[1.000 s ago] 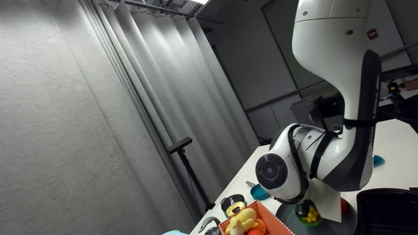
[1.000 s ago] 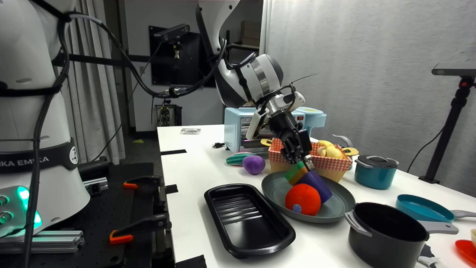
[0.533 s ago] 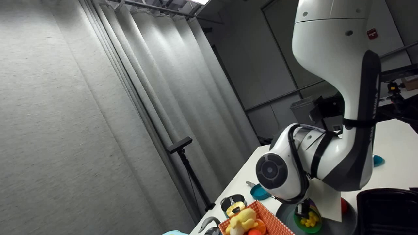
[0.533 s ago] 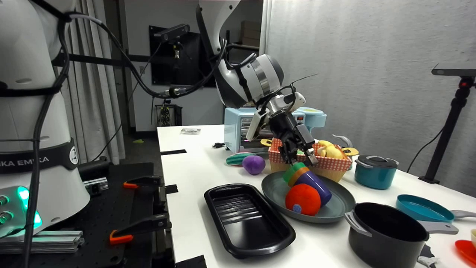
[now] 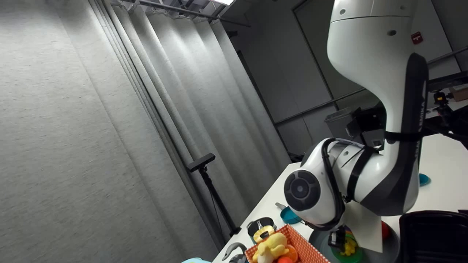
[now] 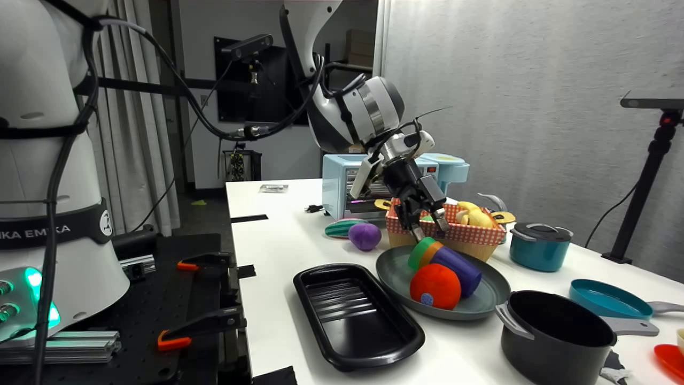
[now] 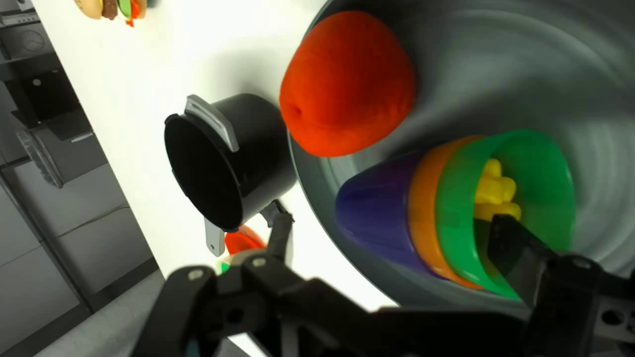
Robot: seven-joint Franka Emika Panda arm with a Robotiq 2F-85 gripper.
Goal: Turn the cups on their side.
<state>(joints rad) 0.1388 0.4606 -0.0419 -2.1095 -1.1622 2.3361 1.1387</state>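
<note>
Black and spread wide, the gripper (image 7: 395, 223) hangs over the grey plate (image 6: 393, 275), its fingers (image 7: 526, 258) well apart; in the wrist view one of them overlaps the mouth of the green cup (image 7: 459, 213) (whether it touches, I cannot tell). "EMIKA" can be read on the base band (image 6: 80, 231) and again, sideways, on the arm (image 5: 413, 95); a round pale-blue patch (image 6: 426, 299) on the red toy (image 7: 347, 84) is too small to decipher. The green cup, the orange cup (image 7: 424, 208) and the purple cup (image 7: 374, 213) are nested together, lying on their side in the plate, with yellow pieces (image 7: 491, 191) inside the green one. The red toy sits in the plate too, just beside them. Near the plate stand a black tray (image 6: 368, 326), a black pot (image 6: 539, 353) and a basket (image 6: 473, 235) with red checked trim, which holds a yellow toy (image 5: 274, 244) and orange pieces (image 5: 292, 252). Farther off, a teal pot (image 6: 537, 254) wears a black lid (image 6: 539, 231).
</note>
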